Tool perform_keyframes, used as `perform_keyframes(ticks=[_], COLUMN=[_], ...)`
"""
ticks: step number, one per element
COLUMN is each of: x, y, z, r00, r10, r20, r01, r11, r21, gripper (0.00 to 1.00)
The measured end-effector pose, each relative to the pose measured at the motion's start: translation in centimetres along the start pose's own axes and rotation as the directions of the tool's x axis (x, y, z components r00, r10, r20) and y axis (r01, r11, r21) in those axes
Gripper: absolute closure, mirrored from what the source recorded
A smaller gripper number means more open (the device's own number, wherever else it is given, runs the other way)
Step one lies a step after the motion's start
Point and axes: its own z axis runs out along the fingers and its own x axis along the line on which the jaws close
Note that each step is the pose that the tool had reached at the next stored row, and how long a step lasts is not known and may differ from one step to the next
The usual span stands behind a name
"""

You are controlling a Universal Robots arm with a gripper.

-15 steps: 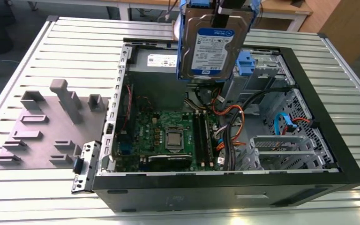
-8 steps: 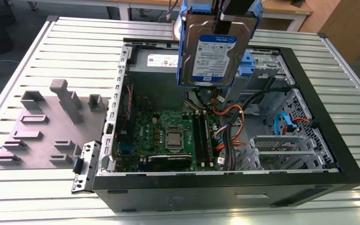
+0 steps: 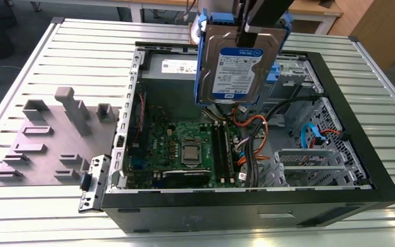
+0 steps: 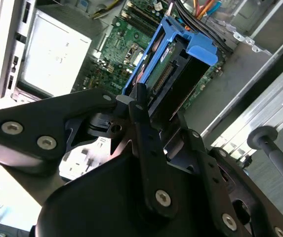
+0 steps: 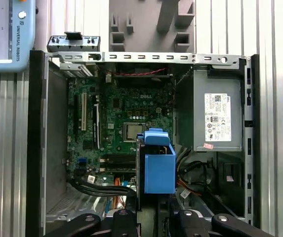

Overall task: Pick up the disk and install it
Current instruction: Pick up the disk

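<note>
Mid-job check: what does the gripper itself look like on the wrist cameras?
In the second wrist view the gripper is matte black throughout: broad, rounded linkage plates joined by silver screw heads, narrowing to slim flat fingers.

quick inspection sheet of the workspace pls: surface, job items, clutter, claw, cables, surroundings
surface: slatted metal table carrying the open computer case and, at the exterior view's left, a grey fixture plate
job's things: the disk hangs roughly upright above the open case, blue rails on its sides; not yet seated
clutter: metal bracket at the case's corner, beside the plate
grippers: claw shut on the disk's upper end
cables: orange, black and blue cables lie loose inside the case beside the motherboard
surroundings: wooden furniture beyond the table; a handheld control unit beside the case in the first wrist view
</note>
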Motion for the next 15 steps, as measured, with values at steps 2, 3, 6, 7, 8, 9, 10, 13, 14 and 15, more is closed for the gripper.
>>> perform_keyframes(ticks=[2,3,6,7,8,9,10,13,14,15], x=[0.49,0.73,1.45,1.7,1.96,2.2,2.42,3.1,3.34,3.58], y=[-0.01,-0.01,-0.03,-0.04,-0.05,-0.05,-0.06,-0.08,-0.08,-0.09], z=[0.0,-0.01,-0.03,-0.04,-0.04,-0.05,-0.06,-0.07,-0.08,-0.08], r00=[1.0,1.0,1.0,1.0,1.0,1.0,0.9999,0.9999,0.9999,0.9998], r10=[0.0,0.0,0.0,0.0,0.0,0.0,0.001,0.001,0.001,0.001], r20=[-0.0019,-0.003,-0.0061,-0.0071,-0.0082,-0.0093,-0.0106,-0.0143,-0.0159,-0.0177], r01=[0.0,0.0,0.0,0.0,0.0,0.0,-0.001,-0.001,-0.001,-0.001], r11=[1.0,1.0,1.0,1.0,1.0,1.0,1.0,1.0,1.0,1.0], r21=[0.0001,0.0001,0.0001,0.0002,0.0002,0.0002,0.0001,0.0003,0.0003,0.0003], gripper=[0.65,0.65,0.65,0.65,0.65,0.65,0.65,0.65,0.65,0.65])
